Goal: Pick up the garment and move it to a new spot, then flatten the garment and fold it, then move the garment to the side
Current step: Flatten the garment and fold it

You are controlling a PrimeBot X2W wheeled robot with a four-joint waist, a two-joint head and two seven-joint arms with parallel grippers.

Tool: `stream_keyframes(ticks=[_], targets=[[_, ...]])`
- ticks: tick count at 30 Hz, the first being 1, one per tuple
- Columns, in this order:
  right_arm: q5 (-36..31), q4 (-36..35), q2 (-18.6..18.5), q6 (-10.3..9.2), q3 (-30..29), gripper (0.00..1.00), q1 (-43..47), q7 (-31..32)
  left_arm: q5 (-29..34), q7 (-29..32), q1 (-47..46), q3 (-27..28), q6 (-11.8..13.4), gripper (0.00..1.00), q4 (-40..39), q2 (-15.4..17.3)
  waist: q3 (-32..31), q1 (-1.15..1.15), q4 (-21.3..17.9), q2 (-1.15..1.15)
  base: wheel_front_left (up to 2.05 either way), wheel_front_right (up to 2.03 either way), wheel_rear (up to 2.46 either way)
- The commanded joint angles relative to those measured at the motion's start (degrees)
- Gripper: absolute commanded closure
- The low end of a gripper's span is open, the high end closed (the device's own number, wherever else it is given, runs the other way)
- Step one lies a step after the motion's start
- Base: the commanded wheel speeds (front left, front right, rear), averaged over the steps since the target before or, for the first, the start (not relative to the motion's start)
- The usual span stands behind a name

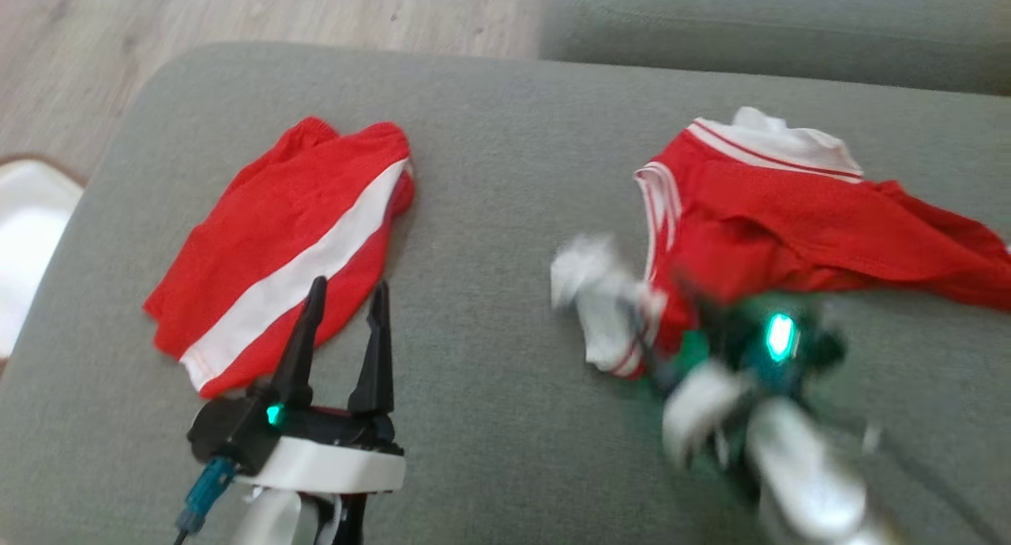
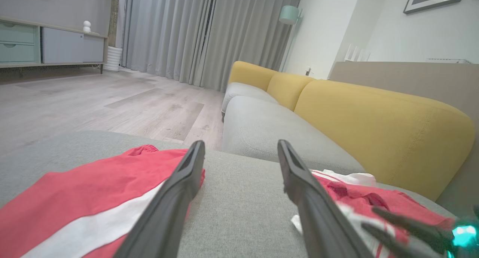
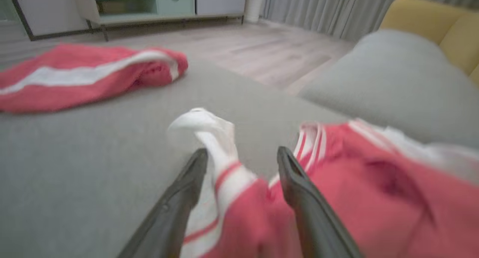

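Right wrist view: my right claw (image 3: pixel 242 151) stands spread, a white edge of the crumpled red jersey (image 3: pixel 374 198) lying between its fingers, unpinched. Beyond, the jersey stretches rightward across the grey cushion (image 1: pixel 490 174). My left claw (image 1: pixel 349 284), also spread, hovers well apart, at the folded red shorts (image 1: pixel 276 245).

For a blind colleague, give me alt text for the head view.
A folded garment and a crumpled garment, both red and white, lie apart on a grey-green cushion. The open left gripper points at the folded garment's near edge; the blurred right gripper is at the crumpled garment's near corner.
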Motion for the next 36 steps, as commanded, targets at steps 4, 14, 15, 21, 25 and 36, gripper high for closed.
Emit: stream_keyframes(ticks=[4,14,15,21,25,36], targets=[[3.79,-6.39,0.8,-0.04,2.45,0.0,1.29,0.24,1.06,-0.54,-0.85,3.0,-0.31,0.0,-1.77,0.08,-1.72,0.01,-2.24,0.0,0.0,0.0,0.0],[4.55,-18.76,0.82,-0.04,-7.47,0.0,5.16,-0.24,1.3,-0.54,0.96,4.9,-0.7,0.0,-2.97,0.08,-4.19,0.01,-7.61,0.0,0.0,0.0,0.0],[4.61,-19.98,0.82,-0.04,-8.69,0.0,5.75,-0.37,1.19,-0.54,1.04,4.87,-0.73,0.0,-3.17,0.08,-4.25,0.01,-8.05,0.0,0.0,0.0,0.0],[6.1,-25.13,0.82,-0.04,-13.78,0.0,10.2,-0.8,1.31,-0.54,1.18,4.41,-0.82,0.0,-3.73,0.08,-3.8,0.01,-9.99,0.0,0.0,0.0,0.0],[6.14,-26.42,0.82,-0.04,-15.02,0.0,11.37,-0.87,1.45,-0.54,0.65,3.84,-0.93,0.0,-3.82,0.08,-2.93,0.01,-10.12,0.0,0.0,0.0,0.0],[0.04,-20.87,0.83,-0.04,-15.14,0.0,2.34,4.8,0.85,-0.54,-2.31,1.96,-1.17,0.0,-3.41,0.08,2.1,0.01,-5.4,0.0,0.0,0.0,0.0]])
